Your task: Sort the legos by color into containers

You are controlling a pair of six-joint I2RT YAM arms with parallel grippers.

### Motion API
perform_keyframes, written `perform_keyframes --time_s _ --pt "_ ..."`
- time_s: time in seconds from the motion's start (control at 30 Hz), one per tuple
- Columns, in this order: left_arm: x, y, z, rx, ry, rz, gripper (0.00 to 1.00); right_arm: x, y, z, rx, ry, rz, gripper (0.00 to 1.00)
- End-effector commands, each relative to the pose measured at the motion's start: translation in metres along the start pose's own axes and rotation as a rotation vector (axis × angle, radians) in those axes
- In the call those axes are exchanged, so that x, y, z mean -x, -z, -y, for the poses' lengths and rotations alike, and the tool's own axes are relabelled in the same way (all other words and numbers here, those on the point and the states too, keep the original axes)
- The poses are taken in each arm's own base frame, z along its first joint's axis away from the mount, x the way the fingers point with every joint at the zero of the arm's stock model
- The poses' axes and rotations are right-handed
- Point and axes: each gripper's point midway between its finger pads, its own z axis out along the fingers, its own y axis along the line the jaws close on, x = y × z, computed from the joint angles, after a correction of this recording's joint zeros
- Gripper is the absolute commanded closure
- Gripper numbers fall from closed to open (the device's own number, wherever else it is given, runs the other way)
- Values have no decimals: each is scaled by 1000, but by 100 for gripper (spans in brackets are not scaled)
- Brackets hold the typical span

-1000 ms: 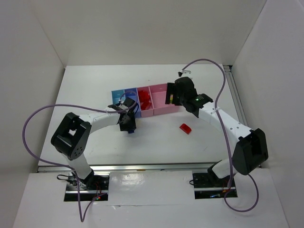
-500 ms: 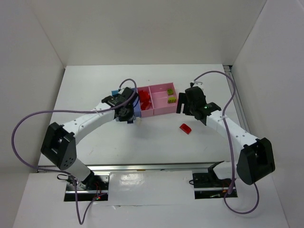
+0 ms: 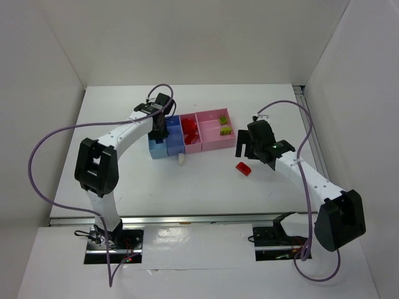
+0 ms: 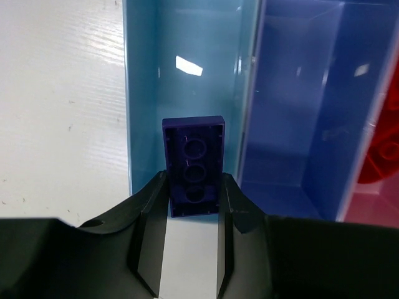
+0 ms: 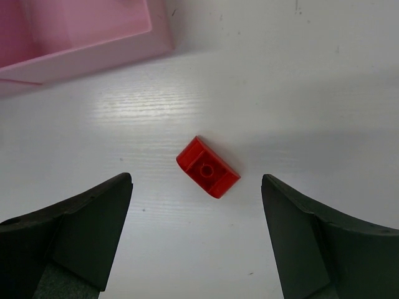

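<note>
The left claw [image 3: 160, 124] pinches a small dark blue plastic brick [image 4: 194, 161] by its long sides. The brick's long axis runs straight out ahead of the fingers, hollow underside toward the wrist camera. It hangs over the near end of the light blue plastic bin [image 4: 187, 81], close to the wall shared with the darker blue plastic bin [image 4: 305, 124], which lies just to the right in the wrist view. The drop needs no sideways shift over that wall. The left arm is stretched far forward, its wrist bent in over the row of bins.

The right claw [image 3: 244, 151] is spread wide and points down at the white worktop [image 5: 299, 75]. A small red plastic brick [image 5: 207, 167] lies there alone, between the two fingers and slightly ahead of them, its long axis skewed across the closing line. The right arm is much the nearer to it. The pink plastic bin [image 3: 193, 149] holding red bricks stands beyond, to that claw's left.
</note>
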Motion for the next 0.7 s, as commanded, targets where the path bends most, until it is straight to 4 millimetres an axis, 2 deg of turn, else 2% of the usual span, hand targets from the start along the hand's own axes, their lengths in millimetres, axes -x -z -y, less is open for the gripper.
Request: perform_keyframes --time_s 0.0,0.07,0.13,0.2,0.3,0.37,0.4,0.47,0.5,0.53,0.57,0.6,0.67 --pt "8 -2 -3 5 -22 -12 96 -22 -3 0 32 57 -88 8" --pt "12 -5 -10 16 -6 -13 91 -41 -11 3 8 80 -158 7" --pt "10 -8 -6 1 -5 -23 83 -46 -19 2 -7 79 -191 6" --pt "11 -9 -7 -4 3 -29 63 -50 -25 2 -16 84 -212 6" --pt "7 -11 -9 2 -1 -37 23 -55 -37 7 -62 89 -247 6" --pt "6 -10 -8 -6 -1 -42 14 -65 -44 9 -80 88 -283 6" --pt "9 -6 -8 -13 4 -31 13 -60 -47 6 -70 82 -262 6" --pt "13 -1 -6 -35 -1 -17 13 -72 -54 4 -46 80 -275 8" --pt "12 4 0 -56 -6 -17 13 -69 -58 -1 -21 72 -252 8" --pt "18 14 -1 -70 3 5 13 -75 -60 -4 -4 71 -270 8" --pt "15 19 2 -80 -7 10 13 -74 -61 -5 0 69 -262 9" --pt "16 27 5 -94 -10 24 13 -82 -63 -2 -10 74 -285 9" --pt "19 44 2 -123 2 51 13 -88 -65 -1 -4 84 -299 12"
